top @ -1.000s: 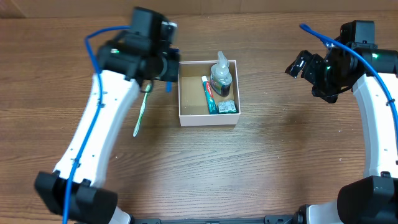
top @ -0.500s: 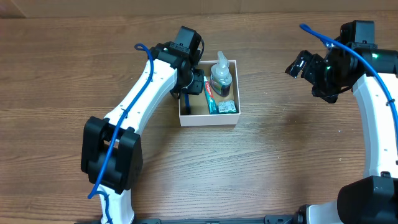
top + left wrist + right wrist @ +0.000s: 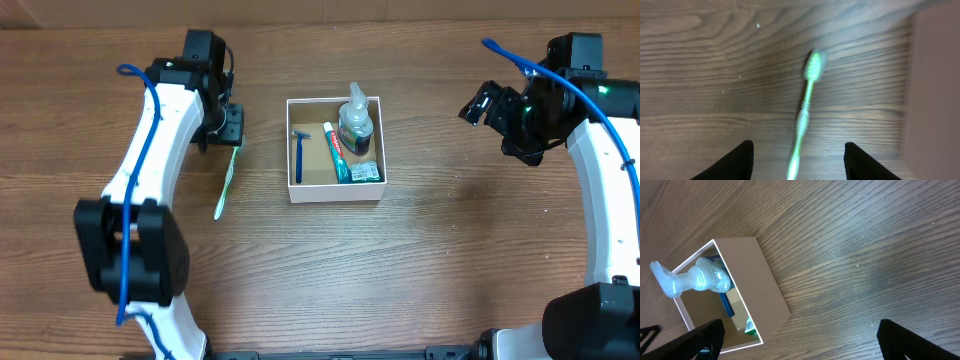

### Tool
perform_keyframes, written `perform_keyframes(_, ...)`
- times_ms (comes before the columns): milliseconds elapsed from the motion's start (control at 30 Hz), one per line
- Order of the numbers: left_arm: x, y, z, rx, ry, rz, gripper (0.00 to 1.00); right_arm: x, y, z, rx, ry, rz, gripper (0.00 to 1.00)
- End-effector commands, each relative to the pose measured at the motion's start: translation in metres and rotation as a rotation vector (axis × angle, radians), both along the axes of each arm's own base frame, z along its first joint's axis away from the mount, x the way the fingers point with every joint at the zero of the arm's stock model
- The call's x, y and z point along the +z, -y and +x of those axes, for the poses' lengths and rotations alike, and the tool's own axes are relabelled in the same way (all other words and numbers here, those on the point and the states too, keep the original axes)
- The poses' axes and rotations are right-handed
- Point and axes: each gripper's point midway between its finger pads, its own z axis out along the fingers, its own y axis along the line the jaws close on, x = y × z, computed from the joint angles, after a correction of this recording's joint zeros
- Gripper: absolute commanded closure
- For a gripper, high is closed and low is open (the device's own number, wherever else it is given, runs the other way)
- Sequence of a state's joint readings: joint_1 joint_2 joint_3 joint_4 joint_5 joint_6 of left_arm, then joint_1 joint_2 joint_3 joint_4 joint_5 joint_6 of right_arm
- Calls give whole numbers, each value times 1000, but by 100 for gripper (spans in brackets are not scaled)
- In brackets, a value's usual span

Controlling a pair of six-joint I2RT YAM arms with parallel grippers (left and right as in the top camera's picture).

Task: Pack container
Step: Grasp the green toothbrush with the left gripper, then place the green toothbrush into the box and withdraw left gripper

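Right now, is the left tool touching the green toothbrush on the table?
Apart. The left wrist view shows the toothbrush lying between the open fingers of the left tool, with a plain gap on each side.

Overhead looks straight down; wrist views sit close, right sharing the container (image 3: 766, 291)

Light fell evenly from above, bright and without glare. The overhead view was sharp, with thin shadow round the box (image 3: 334, 193). The left wrist view was blurred, the toothbrush (image 3: 805, 105) left of the box smeared. The right wrist view was crisp; the table (image 3: 875, 270) right of the box looked darker.
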State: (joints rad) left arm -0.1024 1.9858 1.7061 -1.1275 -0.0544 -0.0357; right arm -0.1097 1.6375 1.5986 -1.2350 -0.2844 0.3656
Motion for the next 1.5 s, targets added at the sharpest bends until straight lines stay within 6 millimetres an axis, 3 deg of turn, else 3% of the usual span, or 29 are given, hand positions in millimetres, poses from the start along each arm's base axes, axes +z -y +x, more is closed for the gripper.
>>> perform_keyframes(0,-58,7,-8,-117,-143,-29,45,5,0,1,-3,15,4,0)
perform_keyframes(100,-87,7,-7,-122,-189,-27,49,5,0,1,-3,15,4,0)
perform_keyframes(200,-102,6,-10,-114,-222,-26,64,5,0,1,-3,15,4,0)
perform_keyframes(400,-108,6,-11,-83,-235,-29,93,5,0,1,-3,15,4,0)
perform_keyframes(533,-96,9,-15,-78,-246,-45,96,5,0,1,-3,15,4,0)
perform_keyframes(633,-57,19,-8,-74,-188,-92,96,5,0,1,-3,15,4,0)
perform_keyframes(867,91,81,6,-104,158,-327,96,5,0,1,-3,15,4,0)
perform_keyframes(933,116,95,6,-116,240,-338,96,5,0,1,-3,15,4,0)
perform_keyframes(1000,128,107,6,-98,288,-330,96,5,0,1,-3,15,4,0)
perform_keyframes(1100,118,122,7,-66,291,-289,96,5,0,1,-3,15,4,0)
perform_keyframes(1367,39,165,20,-59,191,-288,93,5,0,1,-3,15,4,0)
perform_keyframes(1467,33,172,15,-71,152,-319,89,5,0,1,-3,15,4,0)
